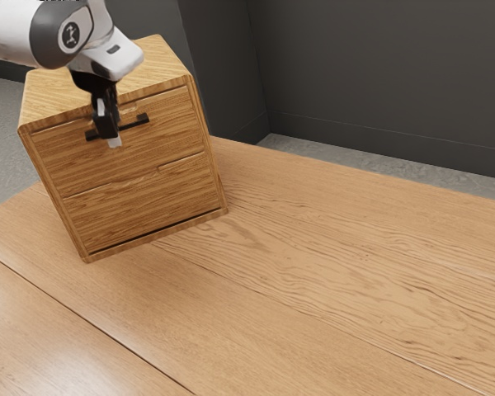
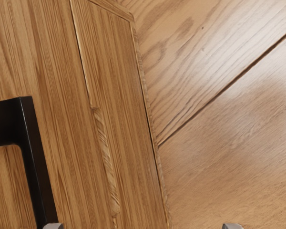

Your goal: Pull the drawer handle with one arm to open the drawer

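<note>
A wooden cabinet [image 1: 124, 177] with two drawer fronts stands at the back of the table on the exterior view's left. The upper drawer [image 1: 161, 140] carries a black bar handle [image 1: 136, 123] and looks flush with the cabinet front. My gripper [image 1: 109, 132] hangs in front of that drawer, fingers pointing down across the handle's left part. In the wrist view the black handle [image 2: 31, 157] runs close beside one grey fingertip [image 2: 52, 225], while the other fingertip [image 2: 232, 225] sits far off over the table. The gripper [image 2: 143, 226] is open, and nothing is clamped.
The lower drawer [image 1: 140, 206] has no handle that I can see. The wooden table [image 1: 330, 272] stretches wide toward the exterior view's right and front. Dark walls [image 1: 379, 66] and a grey floor lie behind.
</note>
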Motion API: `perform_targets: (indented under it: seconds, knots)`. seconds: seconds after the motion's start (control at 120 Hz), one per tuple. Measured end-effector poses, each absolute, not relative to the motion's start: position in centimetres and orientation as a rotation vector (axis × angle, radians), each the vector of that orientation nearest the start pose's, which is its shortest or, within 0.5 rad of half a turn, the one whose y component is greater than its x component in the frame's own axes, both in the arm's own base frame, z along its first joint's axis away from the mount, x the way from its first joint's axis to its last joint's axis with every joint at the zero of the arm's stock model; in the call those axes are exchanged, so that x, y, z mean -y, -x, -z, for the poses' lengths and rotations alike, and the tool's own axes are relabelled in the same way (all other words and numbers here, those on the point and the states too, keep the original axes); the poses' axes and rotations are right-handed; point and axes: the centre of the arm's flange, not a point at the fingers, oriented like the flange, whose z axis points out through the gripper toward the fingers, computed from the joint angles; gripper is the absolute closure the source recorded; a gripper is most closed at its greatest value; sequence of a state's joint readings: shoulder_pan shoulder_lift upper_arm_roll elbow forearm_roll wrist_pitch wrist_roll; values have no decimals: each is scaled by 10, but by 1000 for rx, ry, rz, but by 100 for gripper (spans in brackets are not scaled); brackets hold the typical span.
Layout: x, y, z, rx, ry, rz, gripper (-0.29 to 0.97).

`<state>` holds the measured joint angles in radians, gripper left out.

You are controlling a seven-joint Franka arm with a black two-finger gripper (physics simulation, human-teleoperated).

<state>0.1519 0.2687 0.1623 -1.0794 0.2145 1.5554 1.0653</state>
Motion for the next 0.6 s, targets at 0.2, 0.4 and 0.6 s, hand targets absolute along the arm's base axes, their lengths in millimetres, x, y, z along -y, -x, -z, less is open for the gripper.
perform_targets:
  seconds: [0.2, 0.4, 0.6]
  knots:
    - [-212, -608, -695, -926, 2589, 72, 35]
    - [-224, -614, -695, -864, 2571, 131, 49]
    - [-227, -617, -676, -847, 2596, 119, 55]
